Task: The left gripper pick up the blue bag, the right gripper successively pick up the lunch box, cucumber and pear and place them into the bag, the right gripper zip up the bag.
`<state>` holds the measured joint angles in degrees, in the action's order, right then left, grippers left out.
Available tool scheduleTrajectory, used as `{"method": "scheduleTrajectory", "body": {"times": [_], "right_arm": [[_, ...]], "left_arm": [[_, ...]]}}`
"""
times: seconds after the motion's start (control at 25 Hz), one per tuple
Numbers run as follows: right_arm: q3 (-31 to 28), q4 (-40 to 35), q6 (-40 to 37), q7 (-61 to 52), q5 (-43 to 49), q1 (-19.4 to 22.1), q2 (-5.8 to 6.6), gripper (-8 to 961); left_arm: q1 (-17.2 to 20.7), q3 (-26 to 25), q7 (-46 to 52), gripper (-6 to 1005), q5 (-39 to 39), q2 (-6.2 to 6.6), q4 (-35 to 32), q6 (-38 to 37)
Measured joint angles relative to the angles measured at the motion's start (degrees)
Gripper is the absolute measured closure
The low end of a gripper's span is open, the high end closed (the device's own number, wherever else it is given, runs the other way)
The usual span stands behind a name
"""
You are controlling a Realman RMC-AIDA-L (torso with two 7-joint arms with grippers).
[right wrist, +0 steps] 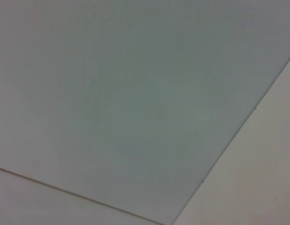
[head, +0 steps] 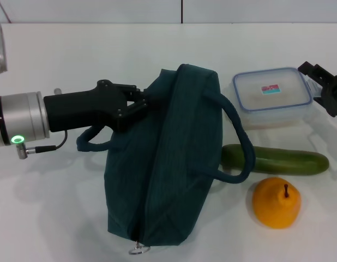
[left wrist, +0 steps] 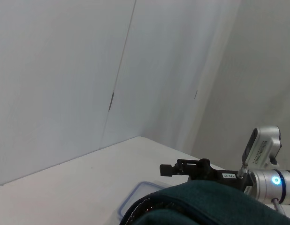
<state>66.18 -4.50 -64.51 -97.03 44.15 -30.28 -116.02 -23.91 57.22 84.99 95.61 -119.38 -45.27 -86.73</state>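
You are looking at the large dark teal-blue fabric bag [head: 168, 158] standing upright on the white table [head: 59, 207], its zipper seam running down toward you and ending in a small metal ring pull [head: 139, 250] at the near edge. The zipper is lying closed along the stretch you can see, so nothing inside the bag is showing. The left gripper [head: 137, 103], a black two-fingered claw on a silver wrist with a green light, is reaching in from the left and clamping its fingers on the bag's fabric at the upper left edge, just above one padded loop handle [head: 92, 143] that is resting on the table. The other loop handle [head: 239, 139] is arching out to the right and overlapping the long smooth dark-green cucumber [head: 283, 161].

That cucumber is lying lengthwise just beside the bag's right side. In front of it, close but apart, the orange-yellow pear [head: 276, 202] with a short brown stem is sitting on the table. Behind the cucumber, the clear rectangular plastic lunch box [head: 272, 95] with a blue-rimmed lid and a red-and-teal label is resting with its lid on; what it holds cannot be told.

The all-black right gripper [head: 328, 87] is hanging at the far right, just beside the lunch box's right edge, its fingers spread and grasping nothing.
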Motion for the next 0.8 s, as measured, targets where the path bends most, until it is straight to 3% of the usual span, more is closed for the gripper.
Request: {"method": "scheduleTrajectory", "body": {"times": [0.8], "right_arm": [[1.41,-0.07,0.79,-0.25,-0.25,-0.13,-0.16,325]], "left_arm": [[0.0,0.01,0.0,867,-0.01,0.1,-0.35,0.0]]}}
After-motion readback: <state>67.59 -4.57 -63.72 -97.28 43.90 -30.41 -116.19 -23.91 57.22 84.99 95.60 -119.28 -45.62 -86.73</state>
